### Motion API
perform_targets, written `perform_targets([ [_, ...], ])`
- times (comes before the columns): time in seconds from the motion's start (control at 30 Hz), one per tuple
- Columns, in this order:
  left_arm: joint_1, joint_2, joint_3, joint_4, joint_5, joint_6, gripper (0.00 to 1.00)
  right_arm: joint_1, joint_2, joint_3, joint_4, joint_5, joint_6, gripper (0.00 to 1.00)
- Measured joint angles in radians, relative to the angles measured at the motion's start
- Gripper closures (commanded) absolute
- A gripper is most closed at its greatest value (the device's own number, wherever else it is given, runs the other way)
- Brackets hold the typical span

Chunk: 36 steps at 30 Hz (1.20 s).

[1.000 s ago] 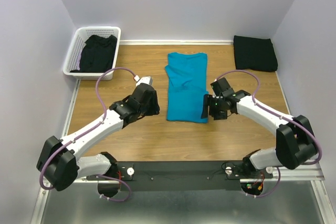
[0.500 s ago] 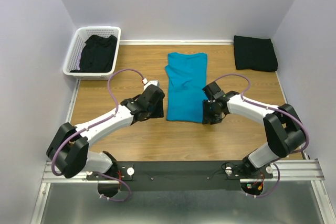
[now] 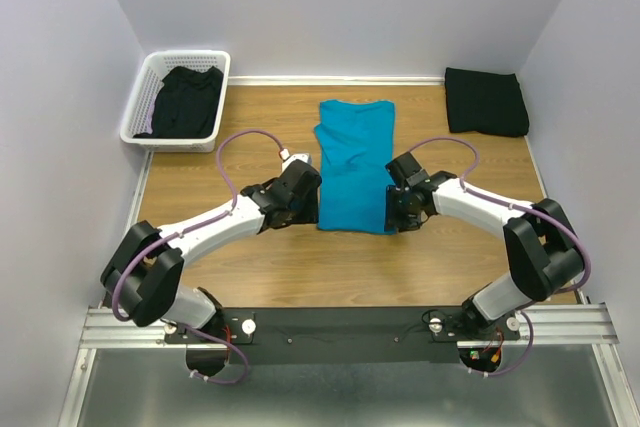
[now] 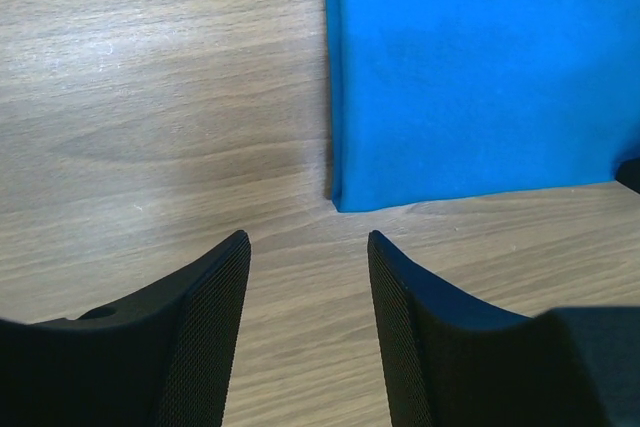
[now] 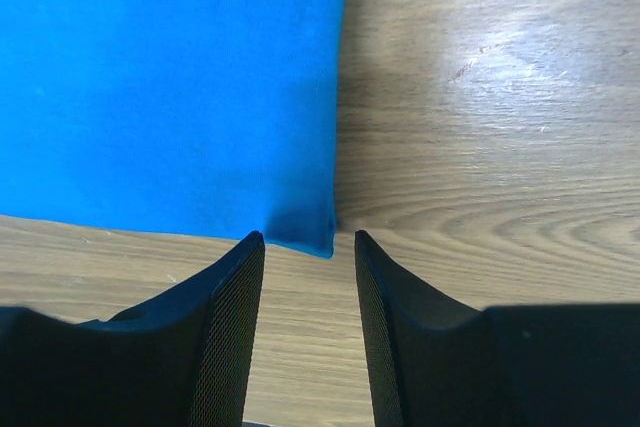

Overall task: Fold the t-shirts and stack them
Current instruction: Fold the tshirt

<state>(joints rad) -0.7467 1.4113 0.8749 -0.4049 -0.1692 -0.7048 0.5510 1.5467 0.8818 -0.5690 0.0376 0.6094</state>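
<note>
My left pincer (image 4: 307, 242) is released, jaws apart over the table (image 4: 150, 97), with the near left corner of the teal t-shirt (image 4: 480, 67) just ahead. My right pincer (image 5: 305, 239), also released, straddles its near right corner. The shirt lies flat mid-table.

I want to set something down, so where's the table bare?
Bare table lies between the basket and the blue shirt, and between that shirt and the folded black shirt. The near strip in front of the blue shirt is free. Crowded: the blue shirt's near hem, where the left end effector and right end effector sit at its corners.
</note>
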Motion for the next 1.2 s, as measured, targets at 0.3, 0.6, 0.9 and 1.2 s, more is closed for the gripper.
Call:
perform_targets([
  [0.3,0.000,0.035,0.021,0.002,0.003,0.000,0.40,0.000,0.058,0.020,0.009,0.012,-0.001,0.57],
  [0.6,-0.002,0.077,0.046,0.006,0.008,0.000,0.40,0.032,0.096,0.055,-0.003,0.032,-0.006,0.61],
  [0.9,-0.008,0.095,0.052,0.006,0.016,0.000,0.38,0.059,0.122,0.076,-0.013,0.045,0.011,0.92],
  [1.2,-0.011,0.172,0.084,0.003,0.040,-0.001,0.37,0.064,0.119,0.074,0.002,0.035,0.018,1.00],
])
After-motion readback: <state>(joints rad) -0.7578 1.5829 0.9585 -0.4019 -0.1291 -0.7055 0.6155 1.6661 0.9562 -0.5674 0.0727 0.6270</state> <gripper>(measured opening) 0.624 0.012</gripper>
